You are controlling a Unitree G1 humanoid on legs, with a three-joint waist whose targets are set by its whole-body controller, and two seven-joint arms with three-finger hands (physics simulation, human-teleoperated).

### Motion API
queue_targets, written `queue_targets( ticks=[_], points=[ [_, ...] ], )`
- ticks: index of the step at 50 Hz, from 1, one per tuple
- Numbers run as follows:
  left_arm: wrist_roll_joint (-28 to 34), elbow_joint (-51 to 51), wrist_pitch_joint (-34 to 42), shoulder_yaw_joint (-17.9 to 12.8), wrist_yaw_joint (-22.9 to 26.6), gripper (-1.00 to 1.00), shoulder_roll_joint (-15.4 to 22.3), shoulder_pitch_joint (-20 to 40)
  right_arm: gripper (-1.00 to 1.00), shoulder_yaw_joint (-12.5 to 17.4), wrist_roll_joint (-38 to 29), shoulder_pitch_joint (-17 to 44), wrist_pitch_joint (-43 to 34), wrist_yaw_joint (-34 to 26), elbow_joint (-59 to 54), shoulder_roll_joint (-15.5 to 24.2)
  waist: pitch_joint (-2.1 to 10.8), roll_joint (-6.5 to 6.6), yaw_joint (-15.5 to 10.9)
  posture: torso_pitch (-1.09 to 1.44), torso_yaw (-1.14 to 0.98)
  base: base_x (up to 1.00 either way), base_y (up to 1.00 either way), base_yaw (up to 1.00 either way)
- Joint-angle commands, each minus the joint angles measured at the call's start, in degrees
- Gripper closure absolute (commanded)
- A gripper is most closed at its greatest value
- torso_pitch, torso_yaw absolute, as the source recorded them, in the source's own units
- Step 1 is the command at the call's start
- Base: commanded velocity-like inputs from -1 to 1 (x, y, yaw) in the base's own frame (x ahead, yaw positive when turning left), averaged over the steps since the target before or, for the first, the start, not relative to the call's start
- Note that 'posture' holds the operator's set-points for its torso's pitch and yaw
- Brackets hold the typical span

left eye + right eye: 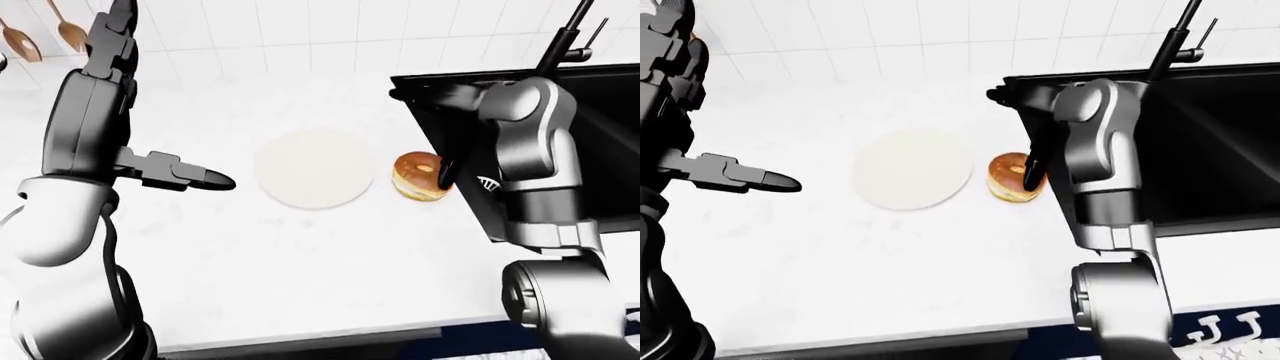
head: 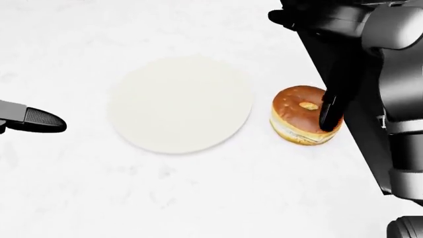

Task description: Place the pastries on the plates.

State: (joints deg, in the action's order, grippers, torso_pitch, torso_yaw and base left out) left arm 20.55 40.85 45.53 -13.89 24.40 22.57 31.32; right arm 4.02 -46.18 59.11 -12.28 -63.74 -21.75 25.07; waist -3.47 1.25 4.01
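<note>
**A:** Progress first, from the left-eye view?

**B:** None to count, I'd judge. One plate (image 1: 315,167) lies bare on the counter (image 1: 300,277), and one pastry (image 1: 418,176) sits just beside it, on the side toward the sink (image 1: 600,112), touching no plate. The right hand (image 1: 447,171) reaches down at the pastry's sink-side edge. The left hand (image 1: 190,174) hangs well apart on the plate's other side, one finger pointing out, nothing in it.

**A:** And the head view?

**B:** One dark finger (image 2: 329,113) of the right hand lies against the pastry's top, near its hole. The pastry is under and just plate-ward of that finger. I see no other fingers around it, so whether the hand is gripping I cannot tell. The left hand shows only a fingertip at the view's left edge.

**A:** Right-eye view add anything?

**B:** Same count: one plate, one pastry, two hands. The finger again stands at the pastry's sink-side edge, and the pastry rests on the counter, not lifted.

**A:** So what's left?

**B:** Everything, likely: grasp, carry across, set down on the plate.
</note>
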Motion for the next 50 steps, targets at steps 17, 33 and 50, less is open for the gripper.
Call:
queue_targets(
  ticks=[17,33,50],
  points=[
    [0.3,1.7,-1.2,-1.1,-0.5,-1.00,0.9,0.8,-1.00,1.2,-4.3,-6.1,-1.1,-2.4,10.6,-0.9,1.84,-0.02,-0.1,0.02,-0.09,0.00,0.00,0.00],
    [0.3,1.0,-1.2,-0.9,-0.5,-1.00,1.2,1.8,-1.00,1.5,-6.1,-8.5,0.0,-3.5,12.7,-0.9,2.04,-0.25,0.0,0.02,-0.09,0.00,0.00,0.00],
    [0.3,1.3,-1.4,-1.3,-0.5,-1.00,1.3,1.0,-0.31,1.6,-7.7,-10.5,0.3,-6.3,15.3,-1.2,2.15,-0.53,0.0,0.02,-0.09,0.00,0.00,0.00]
  ],
)
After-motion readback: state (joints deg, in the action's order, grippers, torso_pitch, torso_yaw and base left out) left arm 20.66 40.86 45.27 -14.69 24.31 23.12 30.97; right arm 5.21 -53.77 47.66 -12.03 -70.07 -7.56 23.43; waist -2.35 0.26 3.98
